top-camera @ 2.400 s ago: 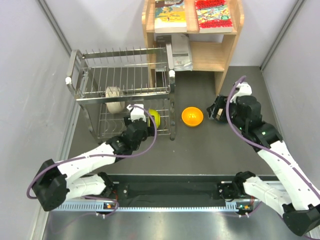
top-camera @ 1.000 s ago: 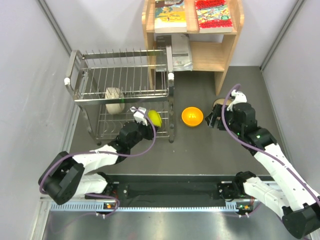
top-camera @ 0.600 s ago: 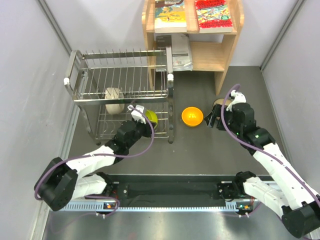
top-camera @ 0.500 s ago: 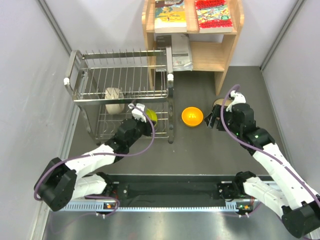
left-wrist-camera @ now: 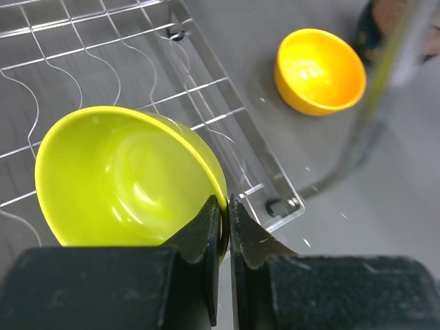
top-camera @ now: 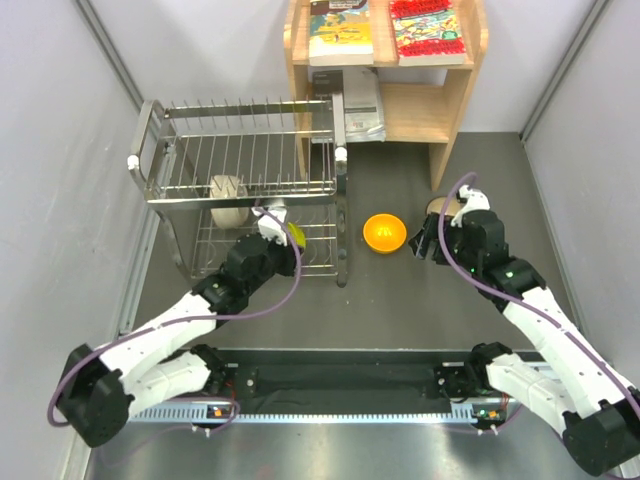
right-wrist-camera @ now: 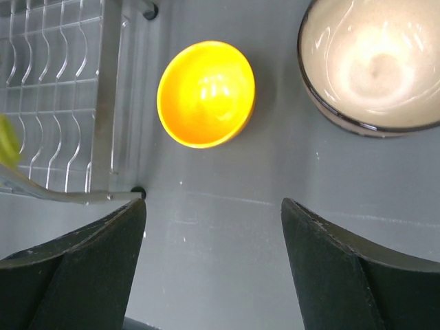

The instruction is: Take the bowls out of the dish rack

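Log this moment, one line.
left gripper: shut on rim of yellow-green bowl over lower tier of steel wire dish rack | right gripper: open, empty

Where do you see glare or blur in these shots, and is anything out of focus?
Left wrist view: bright highlights inside the yellow-green bowl and orange bowl; the dish rack post at right smears into a soft streak. Right wrist view: glare washes out the pale-inside bowl; the dark fingers are soft. Top view: evenly lit, sharp.

Dark grey table (top-camera: 400, 300) carries: dish rack (top-camera: 240, 105) at the left gripper (top-camera: 275, 222), orange bowl (right-wrist-camera: 206, 93) ahead-left of the right gripper (right-wrist-camera: 213, 213), pale-inside bowl (right-wrist-camera: 368, 65) ahead-right of it, wooden bookshelf (top-camera: 455, 110) farther back beyond both bowls.
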Robot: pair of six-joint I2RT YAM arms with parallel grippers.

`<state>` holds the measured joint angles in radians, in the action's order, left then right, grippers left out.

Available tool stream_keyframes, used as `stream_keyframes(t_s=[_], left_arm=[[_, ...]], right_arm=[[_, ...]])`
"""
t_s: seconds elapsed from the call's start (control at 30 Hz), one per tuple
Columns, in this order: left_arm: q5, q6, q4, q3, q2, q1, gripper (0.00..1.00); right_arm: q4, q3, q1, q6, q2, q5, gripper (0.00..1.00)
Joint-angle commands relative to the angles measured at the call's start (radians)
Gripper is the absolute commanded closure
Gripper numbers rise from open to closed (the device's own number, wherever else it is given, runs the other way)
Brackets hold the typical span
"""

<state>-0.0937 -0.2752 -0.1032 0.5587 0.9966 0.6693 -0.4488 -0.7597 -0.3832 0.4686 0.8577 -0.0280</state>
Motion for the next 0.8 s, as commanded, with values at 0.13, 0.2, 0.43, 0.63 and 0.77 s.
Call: stream_keyframes(t_s=[0.13,0.2,0.43,0.63,0.77], left_arm=[[0.055,-0.03,0.266,0.171,-0.118,0.062,0.92],[0.031,-0.027,0.281,0.179,-0.119,0.116,0.92],[-0.164,-0.035,0.295,0.188,-0.017,0.39,0.95],[-0.199,-0.065,0.269,0.201,0.089,0.458,1.0],[-0.195,-0.061,0.2,0.21,0.175,0.522,1.0]], right_arm=[[0.058,0.037,0.01,0.011,-0.008,0.003,0.21],[0.056,0.042,0.01,0.01,-0.009,-0.003,0.21],[0.052,0.053,0.01,0.008,-0.02,-0.012,0.21],[0.047,0.051,0.01,-0.002,-0.019,-0.016,0.21],[0.042,0.053,0.009,-0.008,-0.014,-0.03,0.21]])
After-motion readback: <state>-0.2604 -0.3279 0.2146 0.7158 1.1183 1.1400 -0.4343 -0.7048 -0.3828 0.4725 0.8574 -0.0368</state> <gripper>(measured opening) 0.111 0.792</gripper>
